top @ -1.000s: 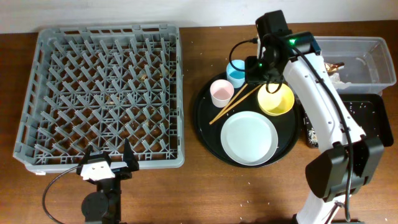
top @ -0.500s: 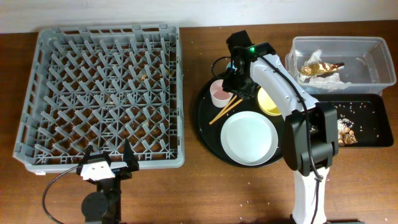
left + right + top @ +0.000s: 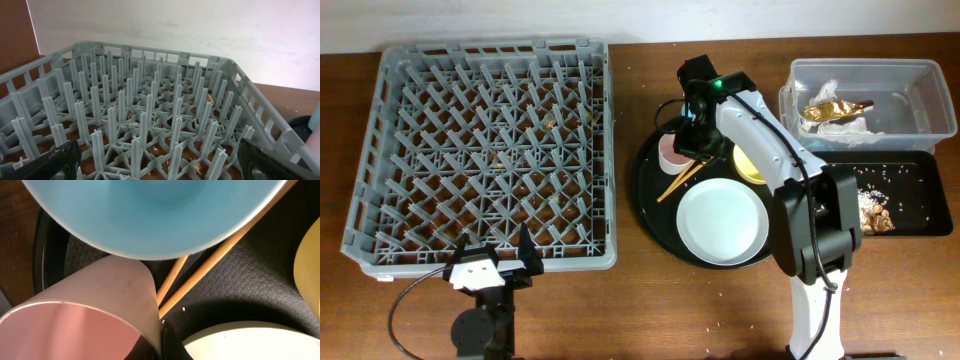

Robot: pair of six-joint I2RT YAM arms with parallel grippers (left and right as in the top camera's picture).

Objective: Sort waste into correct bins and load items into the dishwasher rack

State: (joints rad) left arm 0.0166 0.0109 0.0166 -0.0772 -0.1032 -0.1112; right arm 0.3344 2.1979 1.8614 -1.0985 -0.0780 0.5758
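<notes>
Low over the round black tray (image 3: 655, 215) hung the right gripper (image 3: 695, 130), light-blue cup (image 3: 150, 215) right under it beside the pink cup (image 3: 90, 305), grip hidden so I could not tell, left gripper (image 3: 496, 250) sat spread wide by the grey rack (image 3: 490, 140).

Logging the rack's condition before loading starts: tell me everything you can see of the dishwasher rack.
The dishwasher rack is a large square crate of grey plastic, with a lattice base, rows of upright pegs and slotted walls. It lies flat on the wooden table, left of the round black tray and apart from it. No dishes are in it; small crumbs lie among the pegs. The left claw sits open at its near rim; whether it touches cannot be told.
</notes>
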